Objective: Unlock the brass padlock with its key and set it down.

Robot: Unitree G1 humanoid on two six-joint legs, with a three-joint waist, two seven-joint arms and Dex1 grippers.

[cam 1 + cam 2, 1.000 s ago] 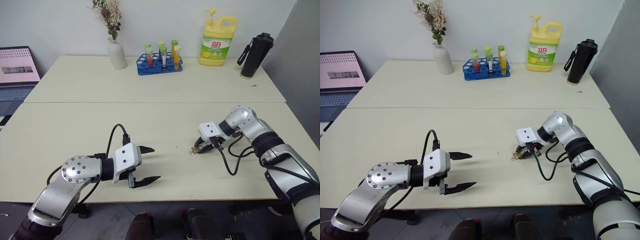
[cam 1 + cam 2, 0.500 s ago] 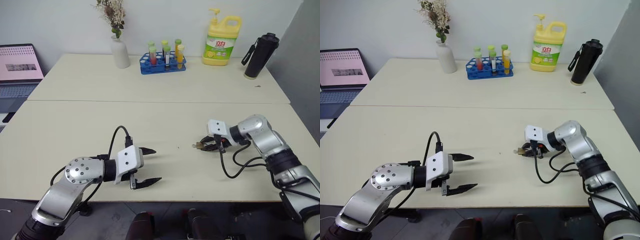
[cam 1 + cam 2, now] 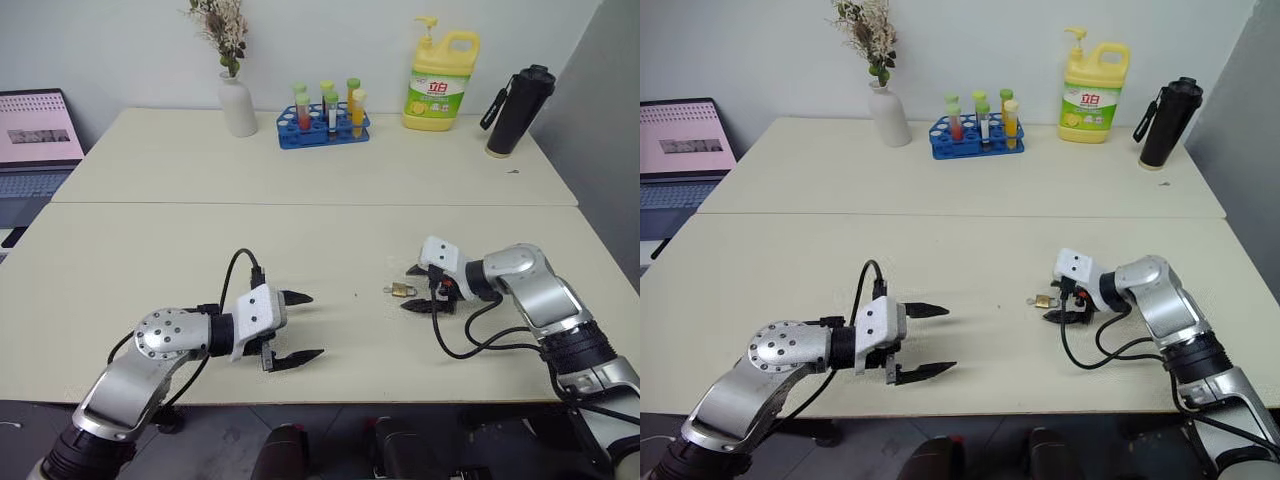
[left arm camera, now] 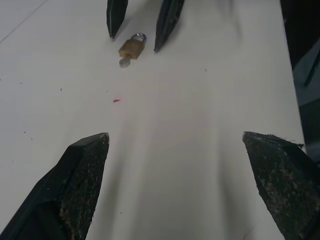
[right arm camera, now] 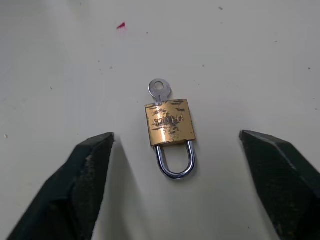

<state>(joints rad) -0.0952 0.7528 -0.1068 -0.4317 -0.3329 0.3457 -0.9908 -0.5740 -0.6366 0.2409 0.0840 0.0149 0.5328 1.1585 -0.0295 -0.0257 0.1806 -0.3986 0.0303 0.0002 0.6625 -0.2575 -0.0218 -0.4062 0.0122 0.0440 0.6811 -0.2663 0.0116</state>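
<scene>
The brass padlock [image 5: 170, 129] lies flat on the table [image 3: 300, 240] with the key [image 5: 159, 91] in its keyhole, between the wide-open, empty right pincer [image 5: 180, 180]'s fingers; shackle looks seated, so unlocking seems undone, while the left pincer [image 3: 295, 328] hangs open, well apart.

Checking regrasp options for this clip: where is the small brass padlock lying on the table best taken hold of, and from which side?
Grip the small brass padlock across its flat rectangular body, from above. It lies flat on the cream table, so only its side edges offer purchase. The silver key sticks out one end, the thin silver shackle out the other. The open right end effector already straddles it.
</scene>
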